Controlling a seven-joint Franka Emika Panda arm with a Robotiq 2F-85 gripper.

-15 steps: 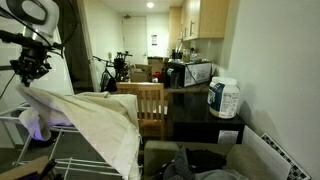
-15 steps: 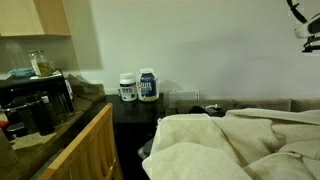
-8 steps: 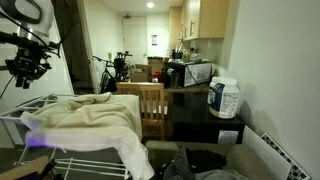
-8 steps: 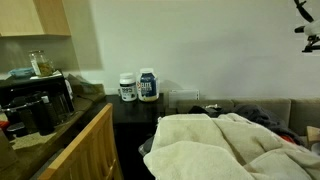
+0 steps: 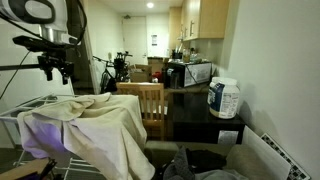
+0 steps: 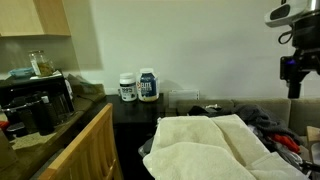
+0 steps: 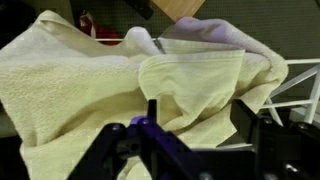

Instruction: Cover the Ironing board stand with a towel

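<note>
The towel (image 5: 88, 118) lies draped over the Ironing board stand (image 5: 12, 116) at lower left; the gripper (image 5: 55, 74) hangs above, jaws wide, empty

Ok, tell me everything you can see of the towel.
The towel is a large, plain cream cloth, soft and thick-looking, rumpled into folds. It lies draped over the top of the white Ironing board stand, one side hanging down past the edge, some rods uncovered. The tool is above, not touching it.
</note>
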